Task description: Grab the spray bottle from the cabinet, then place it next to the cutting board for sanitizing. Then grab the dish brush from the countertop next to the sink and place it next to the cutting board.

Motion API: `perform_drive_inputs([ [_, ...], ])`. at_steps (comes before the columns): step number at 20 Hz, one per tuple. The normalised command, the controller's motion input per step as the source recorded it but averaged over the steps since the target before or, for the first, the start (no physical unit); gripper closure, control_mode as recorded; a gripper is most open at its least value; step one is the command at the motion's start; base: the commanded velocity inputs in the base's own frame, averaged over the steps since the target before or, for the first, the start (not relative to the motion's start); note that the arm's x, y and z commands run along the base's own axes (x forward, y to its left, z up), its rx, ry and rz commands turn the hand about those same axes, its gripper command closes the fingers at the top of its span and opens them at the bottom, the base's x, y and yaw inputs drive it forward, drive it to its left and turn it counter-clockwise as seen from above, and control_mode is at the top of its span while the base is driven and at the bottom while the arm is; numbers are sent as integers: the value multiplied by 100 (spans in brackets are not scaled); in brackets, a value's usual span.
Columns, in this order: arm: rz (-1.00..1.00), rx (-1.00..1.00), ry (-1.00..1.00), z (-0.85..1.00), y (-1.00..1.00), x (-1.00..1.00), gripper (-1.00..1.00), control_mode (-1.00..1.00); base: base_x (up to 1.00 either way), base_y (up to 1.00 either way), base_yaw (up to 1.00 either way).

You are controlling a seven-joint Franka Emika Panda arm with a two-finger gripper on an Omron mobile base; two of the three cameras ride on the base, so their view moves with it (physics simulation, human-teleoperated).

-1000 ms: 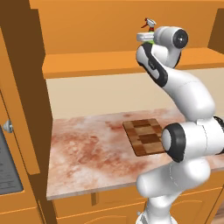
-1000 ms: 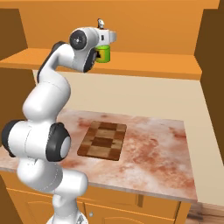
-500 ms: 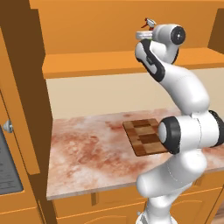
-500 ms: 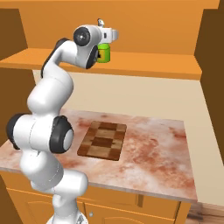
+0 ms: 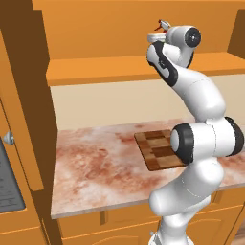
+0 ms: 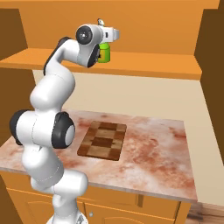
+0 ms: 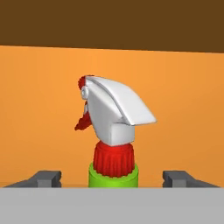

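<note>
Tool (image 7: 113,177): raised to the cabinet shelf, its two dark fingertips (image 7: 43,178) stood apart, one on each side of the bottle's neck, with a gap to the bottle on both sides; nothing was clamped.
Spray bottle (image 7: 111,131): the small green bottle with a white trigger head, red collar and red tip stood upright on the shelf, between the open fingers; in the right base view its green body (image 6: 104,53) showed just behind the white hand.
Cabinet (image 6: 144,65): the orange-brown wooden wall cabinet hung above the desk, and its plain shelf carried the bottle; an orange back wall rose behind the bottle.
Cabinet door (image 5: 21,115): the tall wooden panel stood at the left of the left base view, with a round silver knob (image 5: 7,139) near its edge.
Cutting board (image 6: 102,141): the rectangular wooden board in a light and dark brown checker pattern lay flat on the desk, well below the bottle.
Desk (image 6: 157,153): the reddish-brown and cream mottled marble slab with a pale edge carried the board, bare around it.
</note>
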Motion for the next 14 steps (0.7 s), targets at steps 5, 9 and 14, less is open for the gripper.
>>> perform_drive_inputs([
  [5,0,0,3,-5,0,4,100,-100,0,0,0],
  [9,0,0,1,0,0,2,100,-100,0,0,0],
  [14,0,1,1,1,-6,-9,100,-100,0,0,0],
])
